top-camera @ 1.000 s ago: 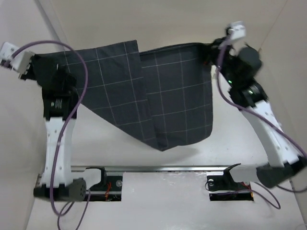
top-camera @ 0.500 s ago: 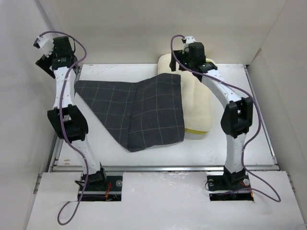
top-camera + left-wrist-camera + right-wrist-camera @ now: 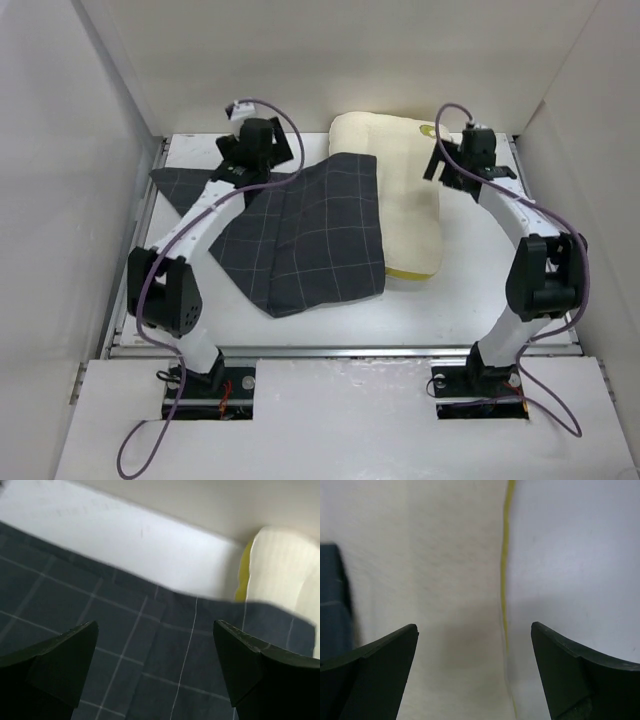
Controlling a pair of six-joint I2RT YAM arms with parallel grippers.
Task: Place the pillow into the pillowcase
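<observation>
Pillow (image 3: 410,190) lies on the far right-of-centre part of the white table (image 3: 480,290), cream on top with a yellow band showing along its near edge. It is mostly uncovered. The pillowcase (image 3: 310,240), dark grey with a thin light grid, is spread flat just to its left, and its right edge overlaps the pillow's left side. A diagonal fold crosses the cloth, and one corner reaches out toward the left wall. From above it is hard to tell whether the pillow's left edge sits inside the opening or only under the fabric.

The left gripper (image 3: 155,627) hovers over the far edge of the pillowcase. Its dark fingers (image 3: 60,655) are spread wide with nothing between them; below them are the gridded cloth, a strip of bare table and a corner of the pillow at the right.

The right gripper (image 3: 475,630) hangs over the pillow's right edge, its jaws also wide apart and empty. Its slightly blurred view shows the cream cover, the yellow seam running top to bottom, and bare table beside it.
</observation>
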